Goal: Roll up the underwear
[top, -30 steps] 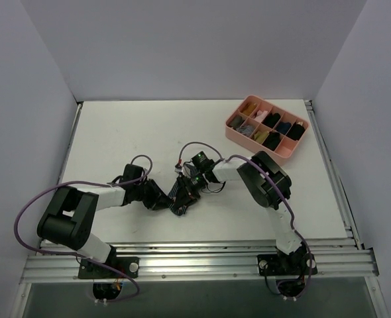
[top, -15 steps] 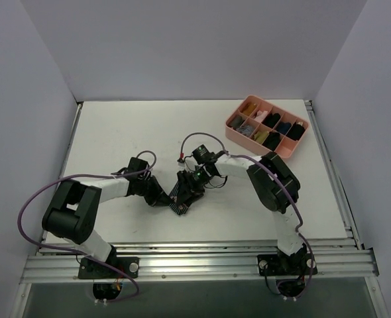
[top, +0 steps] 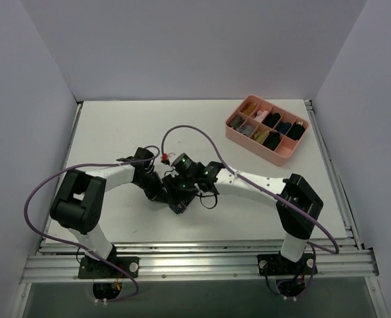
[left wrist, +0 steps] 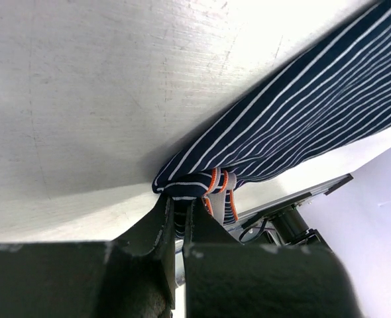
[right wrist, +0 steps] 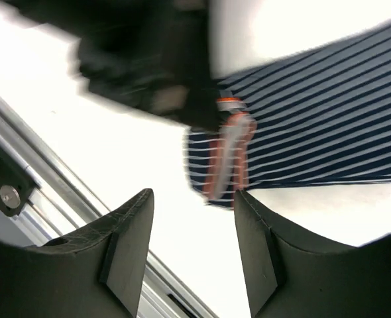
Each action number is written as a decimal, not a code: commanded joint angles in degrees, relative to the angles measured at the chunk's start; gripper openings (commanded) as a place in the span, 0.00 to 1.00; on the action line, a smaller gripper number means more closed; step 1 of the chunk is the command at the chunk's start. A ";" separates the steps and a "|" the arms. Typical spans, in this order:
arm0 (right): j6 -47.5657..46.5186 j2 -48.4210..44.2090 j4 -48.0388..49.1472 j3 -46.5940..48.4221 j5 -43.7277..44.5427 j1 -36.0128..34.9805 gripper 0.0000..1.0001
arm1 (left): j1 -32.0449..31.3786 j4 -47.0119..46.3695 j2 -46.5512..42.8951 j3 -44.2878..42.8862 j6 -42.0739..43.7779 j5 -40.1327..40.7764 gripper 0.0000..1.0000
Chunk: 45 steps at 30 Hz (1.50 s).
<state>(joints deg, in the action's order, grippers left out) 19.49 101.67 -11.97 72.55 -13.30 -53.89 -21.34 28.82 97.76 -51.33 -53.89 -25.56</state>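
Left pincer (left wrist: 179, 215) is clamped on a folded corner of the underwear (left wrist: 301, 126), which lies mid-desk (left wrist: 83, 79) between the arms. Right pincer (right wrist: 191, 209) hovers over its orange-edged end, fingers apart, holding nothing. A pink tray (top: 285, 153) sits far right.

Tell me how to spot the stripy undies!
Find the white table, then its middle. The underwear is pinched in the left claw: navy with thin white stripes and an orange-red edge, unlike the plain black bundles in the pink tray.
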 commanded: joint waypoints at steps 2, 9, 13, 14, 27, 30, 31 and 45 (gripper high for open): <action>-1.46 -4.11 3.52 -2.59 16.28 -4.82 0.48 | -0.37 8.53 3.14 -2.54 1.51 4.38 0.02; -7.17 -2.79 6.16 -3.21 23.75 -10.00 0.49 | -0.37 12.13 6.83 -6.15 1.77 2.98 0.02; -9.28 -1.56 8.71 -4.52 25.96 -12.64 0.49 | -0.45 13.98 8.33 -7.90 2.12 2.89 0.02; -9.55 -1.13 9.24 -4.87 26.74 -12.99 0.49 | -0.45 14.33 8.42 -8.08 2.12 2.97 0.02; -10.78 6.52 11.35 -5.58 33.51 -16.25 0.49 | -0.45 17.15 9.47 -8.70 2.21 4.03 0.02; -11.05 8.19 13.19 -5.85 34.65 -16.25 0.48 | -0.45 17.94 9.73 -9.22 2.47 4.12 0.02; -11.22 8.54 13.20 -6.11 35.70 -16.25 0.48 | -0.45 18.20 9.82 -9.40 2.47 4.20 0.02; -4.64 6.26 24.86 -16.55 5.15 -7.04 0.00 | 4.72 22.59 4.91 -13.88 5.81 6.83 0.39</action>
<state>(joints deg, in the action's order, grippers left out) 9.87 107.70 10.87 61.08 7.38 -64.95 -19.33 47.70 105.73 -63.24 -50.17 -24.53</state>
